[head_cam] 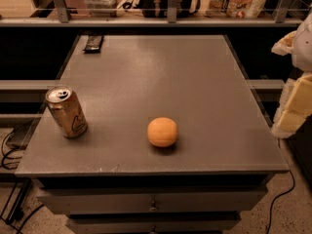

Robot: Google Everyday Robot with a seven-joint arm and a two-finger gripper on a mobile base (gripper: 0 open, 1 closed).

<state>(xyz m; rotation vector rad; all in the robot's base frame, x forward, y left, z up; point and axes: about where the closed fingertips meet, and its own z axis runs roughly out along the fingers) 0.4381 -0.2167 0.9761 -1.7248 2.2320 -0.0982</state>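
Closest is the table (146, 167) front edge, a drawer (153, 199) below it. At left a gold can (66, 112) stands near the side edge; the orange (162, 131) sits mid-table, well apart. Beyond the right edge the gripper (295, 106) hangs, touching nothing, spread wide open. A nudge could roll the orange or tip the can off. Grey matte top, dark packet (93, 43) far back, cluttered shelf (146, 21) behind

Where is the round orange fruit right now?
In the camera view, the round orange fruit sits mid-front on the grey metal table, picture-right of the standing gold drink can. The gripper is beyond the table's right edge.
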